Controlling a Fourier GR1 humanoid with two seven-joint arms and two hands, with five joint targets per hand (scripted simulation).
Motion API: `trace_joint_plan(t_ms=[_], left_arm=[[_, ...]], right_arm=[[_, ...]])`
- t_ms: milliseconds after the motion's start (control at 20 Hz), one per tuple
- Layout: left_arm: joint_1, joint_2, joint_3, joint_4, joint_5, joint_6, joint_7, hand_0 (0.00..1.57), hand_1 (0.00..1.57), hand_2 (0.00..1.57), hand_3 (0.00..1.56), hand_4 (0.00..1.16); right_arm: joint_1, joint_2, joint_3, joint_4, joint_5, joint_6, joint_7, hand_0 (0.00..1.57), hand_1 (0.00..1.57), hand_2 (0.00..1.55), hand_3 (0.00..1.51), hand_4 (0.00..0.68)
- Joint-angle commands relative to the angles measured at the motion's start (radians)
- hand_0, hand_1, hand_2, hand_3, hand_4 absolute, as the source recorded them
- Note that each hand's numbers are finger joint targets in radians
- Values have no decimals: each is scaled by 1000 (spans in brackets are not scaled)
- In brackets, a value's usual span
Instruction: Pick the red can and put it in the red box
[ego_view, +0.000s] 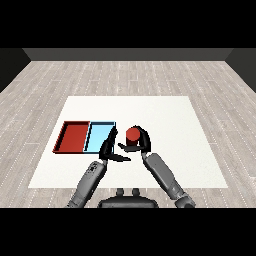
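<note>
Right hand (140, 142): curled round red can (132, 135), right of both trays.
Left hand (110, 149): fingers straight, holding nothing.
Red tray (63, 139): beside light blue tray (100, 126).

Red can (132, 135): a short cylinder, upright, round top facing the viewer, right of both trays and apart from them. Red tray (73, 137): shallow, rectangular, dark-rimmed, flat on the white surface, left of and touching the light blue tray.

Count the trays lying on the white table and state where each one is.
2. The red tray lies at the table's left side; the light blue tray lies directly to its right, side by side with it, next to the left hand. Nothing suggests a hidden one.
</note>
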Motion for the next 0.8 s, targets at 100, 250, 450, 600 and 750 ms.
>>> trace_joint_plan(t_ms=[100, 250, 450, 600, 750], left_arm=[[-45, 0, 36, 147, 36, -58, -83, 0, 0, 0, 0, 0], [-54, 0, -20, 170, 62, 8, -106, 0, 0, 0, 0, 0], [-48, 0, -35, 44, 44, 14, 38, 0, 0, 0, 0, 0], [-29, 0, -91, 45, 98, 50, -4, 0, 0, 0, 0, 0], [-139, 0, -150, 166, 160, 120, -65, 0, 0, 0, 0, 0]], right_arm=[[12, 0, 34, -83, 17, -32, 51, 1443, 1443, 1434, 1387, 633], [-155, 0, 17, 97, -72, -70, 15, 1451, 1451, 1434, 1378, 641], [-84, 0, 105, 145, -140, -84, -133, 1435, 1435, 1437, 1376, 630], [-61, 0, 127, -42, -74, -119, 44, 1451, 1451, 1436, 1376, 624], [-75, 0, 123, -16, -114, -105, 18, 1481, 1481, 1437, 1371, 621]])
